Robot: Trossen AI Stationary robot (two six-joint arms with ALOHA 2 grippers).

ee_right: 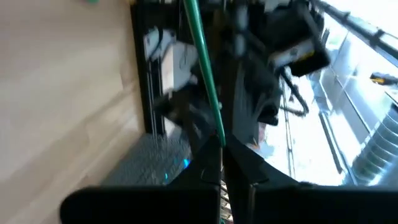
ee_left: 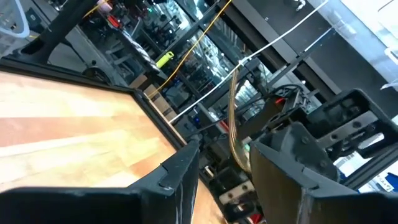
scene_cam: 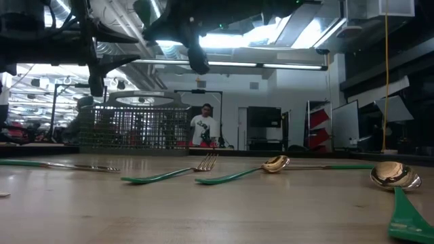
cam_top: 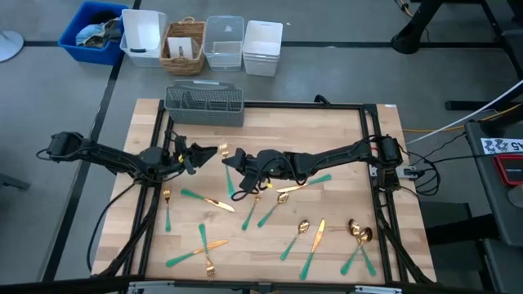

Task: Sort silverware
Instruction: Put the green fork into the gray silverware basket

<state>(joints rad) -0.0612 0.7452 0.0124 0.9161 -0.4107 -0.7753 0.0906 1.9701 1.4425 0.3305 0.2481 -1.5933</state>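
We worked in what looked like a robotics lab: a wooden table (cam_top: 343, 135) on a bare grey floor, exposed ceiling lights (scene_cam: 271, 37) overhead, black equipment racks (scene_cam: 264, 127) far behind, and loose cables (cam_top: 445, 139) at right.

In the right wrist view a teal handle (ee_right: 205, 68) runs from the closed right pincer (ee_right: 222, 163) off the picture's edge, and its head is partly hidden behind the fingers, so the piece cannot be told as fork, spoon or knife. In the left wrist view a thin gold strip (ee_left: 232, 124) shows between the fingers (whether they touch it cannot be told). The low view crops both arms and a spoon's (scene_cam: 397, 186) handle
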